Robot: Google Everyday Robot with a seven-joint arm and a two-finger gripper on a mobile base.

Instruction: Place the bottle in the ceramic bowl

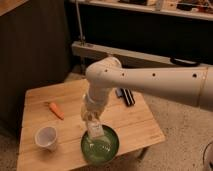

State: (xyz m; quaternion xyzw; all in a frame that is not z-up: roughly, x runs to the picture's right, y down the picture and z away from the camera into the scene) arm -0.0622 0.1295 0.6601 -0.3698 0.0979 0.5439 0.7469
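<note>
One pincer [93, 121], ours, low at frame centre, grips the bottle [95, 129] just over the ceramic bowl [100, 143].

gripper [94, 125] over ceramic bowl [100, 145], cup [46, 137] perhaps near

The bottle [95, 130] is small, cream-white and oblong, with a darker printed label on its side. It hangs tilted in the gripper [92, 121], its lower end over the far-left part of the bowl. The ceramic bowl [100, 145] is round, dark green and glossy, with pale rings inside. It stands upright on the desk [135, 120] at the near edge, about midway between the near-left and near-right corners, its rim reaching the desk's front edge.
</note>
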